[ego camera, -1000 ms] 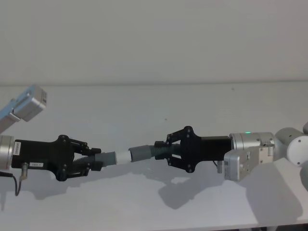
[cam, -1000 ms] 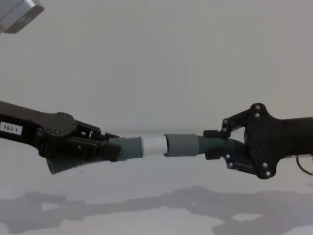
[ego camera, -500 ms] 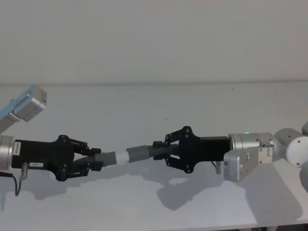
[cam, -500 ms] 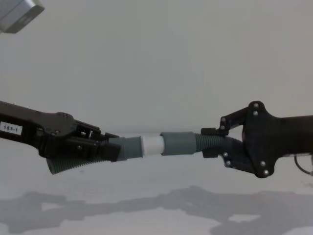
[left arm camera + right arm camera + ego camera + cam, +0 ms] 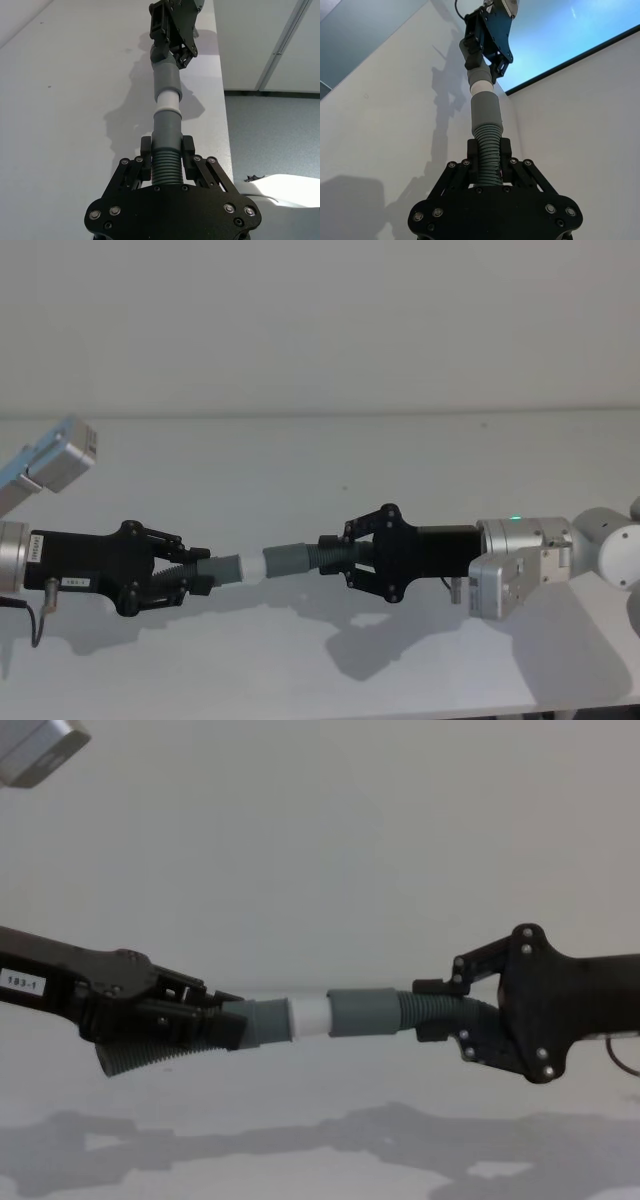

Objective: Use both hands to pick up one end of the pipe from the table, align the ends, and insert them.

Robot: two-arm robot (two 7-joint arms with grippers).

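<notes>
White tip meets grey cuff above the table in the head view, so lifting and aligning look done and seating remains. From the left wrist, the left gripper pinches its ribbed hose piece, a band of white showing at the joint. From the right wrist, the right gripper clamps its own ribbed piece. In the chest view the two pieces run nearly straight, the tip partly entered.
</notes>
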